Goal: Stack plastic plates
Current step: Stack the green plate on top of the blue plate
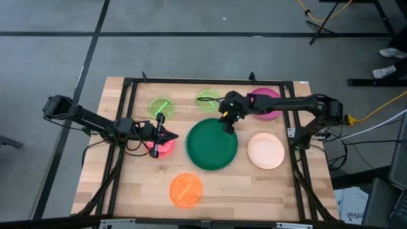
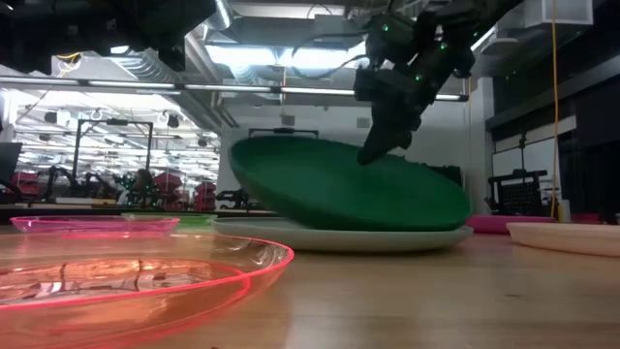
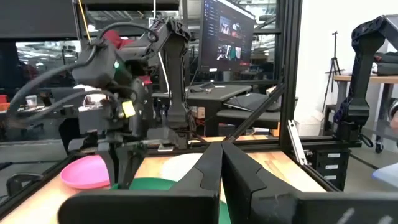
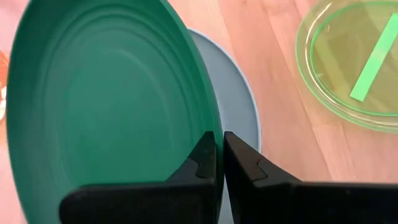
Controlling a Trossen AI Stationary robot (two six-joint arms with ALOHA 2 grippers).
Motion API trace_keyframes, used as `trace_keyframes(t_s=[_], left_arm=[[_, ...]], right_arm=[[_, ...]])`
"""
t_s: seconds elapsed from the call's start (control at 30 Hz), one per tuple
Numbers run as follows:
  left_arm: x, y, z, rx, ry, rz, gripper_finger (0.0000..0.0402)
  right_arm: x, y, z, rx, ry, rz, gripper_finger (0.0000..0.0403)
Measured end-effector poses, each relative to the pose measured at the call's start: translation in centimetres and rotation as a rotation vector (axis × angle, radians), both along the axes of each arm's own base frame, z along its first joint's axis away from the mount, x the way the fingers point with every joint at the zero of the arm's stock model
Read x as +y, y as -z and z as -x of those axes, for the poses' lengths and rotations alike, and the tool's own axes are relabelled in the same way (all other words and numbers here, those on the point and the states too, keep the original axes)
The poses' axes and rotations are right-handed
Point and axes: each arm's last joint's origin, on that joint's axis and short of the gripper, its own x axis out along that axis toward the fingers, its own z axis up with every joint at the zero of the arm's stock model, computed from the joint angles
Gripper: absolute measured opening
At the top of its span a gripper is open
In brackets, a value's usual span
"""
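Observation:
The large dark green plate (image 1: 212, 145) sits tilted on the light blue plate (image 2: 339, 238) at the table's middle. My right gripper (image 1: 227, 124) is shut on the green plate's far rim. My left gripper (image 1: 166, 135) hovers shut over the small red-pink plate (image 1: 158, 148), left of the green plate, holding nothing. Two small translucent green plates (image 1: 161, 106) (image 1: 208, 100) and the magenta plate (image 1: 264, 102) lie along the far side. The peach plate (image 1: 266, 150) lies to the right and the orange plate (image 1: 186, 189) near the front edge. My right gripper pinches the dark green plate's far rim (image 4: 208, 118), one finger inside the dish and one outside, coming from above and pointing down. The plate is tilted: its left side (image 2: 242, 160) is raised and its right edge (image 2: 460, 218) rests on the light blue plate.
A black frame (image 1: 127, 86) runs around the tabletop. Bare wood shows between the orange plate and the peach plate (image 1: 235, 191). In the low view the orange plate (image 2: 116, 281) fills the foreground. The room behind holds stands and monitors.

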Motion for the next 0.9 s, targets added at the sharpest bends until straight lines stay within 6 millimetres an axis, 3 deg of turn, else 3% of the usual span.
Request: trace_keyframes(t_s=[0.9], left_arm=[[0.0,0.0,0.0,0.0,0.002,-0.001,0.0004]], right_arm=[[-0.6,4.5,-2.0,0.081,-0.005,0.061,0.0005]])
